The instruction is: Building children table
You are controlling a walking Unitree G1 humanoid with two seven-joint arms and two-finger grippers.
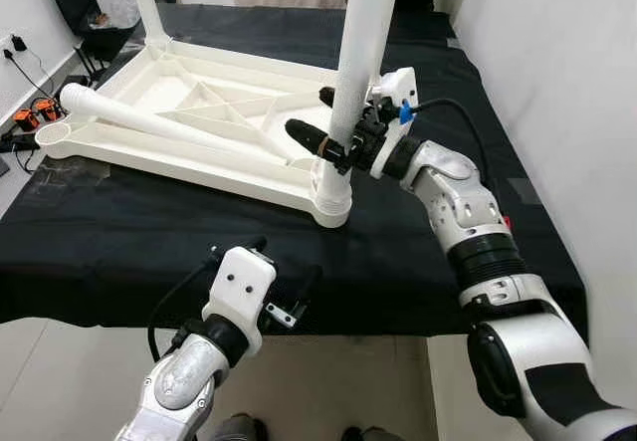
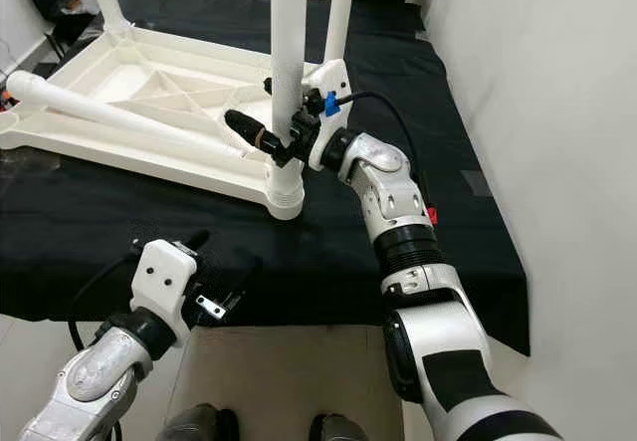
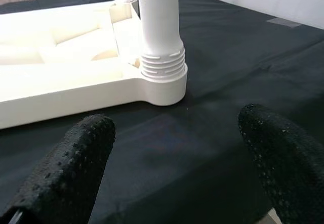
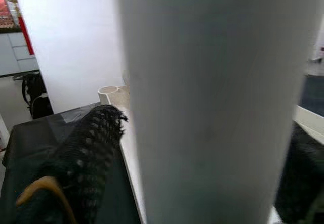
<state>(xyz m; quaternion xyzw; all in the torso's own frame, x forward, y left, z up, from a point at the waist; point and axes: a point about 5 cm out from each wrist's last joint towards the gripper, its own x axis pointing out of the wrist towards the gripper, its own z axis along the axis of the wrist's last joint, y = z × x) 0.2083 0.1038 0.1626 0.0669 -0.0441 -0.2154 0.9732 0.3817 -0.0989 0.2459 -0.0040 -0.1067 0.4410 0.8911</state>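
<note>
Upside down on the black cloth (image 1: 149, 252) lies the white tabletop (image 1: 189, 112), a loose leg (image 1: 149, 120) resting across it. At its near right corner an upright leg (image 1: 358, 73) stands in its socket, the right gripper (image 1: 328, 127) open around it. Nearer, the left gripper (image 1: 264, 277) hovers over the cloth, fingers (image 3: 71, 168) wide apart.

Plain white-walled room, black-clothed worktable (image 1: 418, 262)

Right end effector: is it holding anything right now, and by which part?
No. The right end effector has its open fingers around the upright white table leg on its lower shaft, just above the threaded corner socket.
</note>
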